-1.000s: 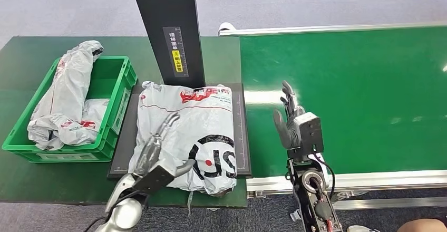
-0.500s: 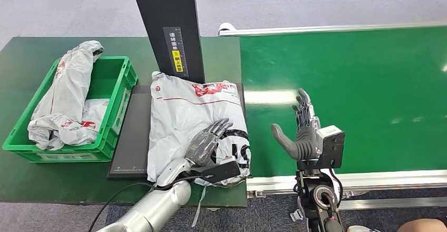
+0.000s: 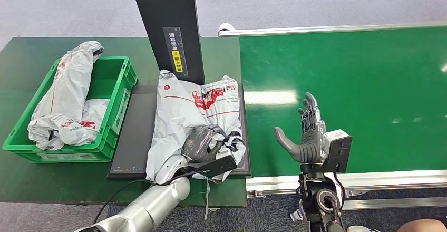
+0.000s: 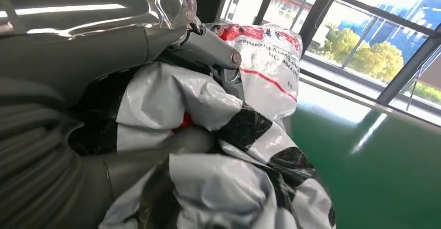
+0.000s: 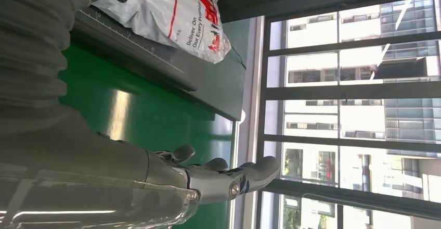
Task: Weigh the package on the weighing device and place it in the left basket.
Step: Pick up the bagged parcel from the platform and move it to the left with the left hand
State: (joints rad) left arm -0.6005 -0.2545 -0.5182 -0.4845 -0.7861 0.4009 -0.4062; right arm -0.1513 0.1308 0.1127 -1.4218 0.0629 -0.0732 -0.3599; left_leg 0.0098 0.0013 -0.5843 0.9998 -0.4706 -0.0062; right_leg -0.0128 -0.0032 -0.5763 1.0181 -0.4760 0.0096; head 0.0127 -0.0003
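Green plastic basket (image 3: 118,87), already holding grey bags, sits left of the black scale plate (image 3: 132,132). On that plate lies the grey printed poly-bag package (image 3: 182,108), its near end bunched in the left hand (image 3: 203,143). Right of the plate, the right hand (image 3: 305,137) hovers, fingers spread. Slick film might slip mid-lift.

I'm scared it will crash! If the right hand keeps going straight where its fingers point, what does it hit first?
Probably nothing. The right hand is open, fingers pointing away across the bare green conveyor belt. The package and scale post sit off to its side, though depth is hard to judge.
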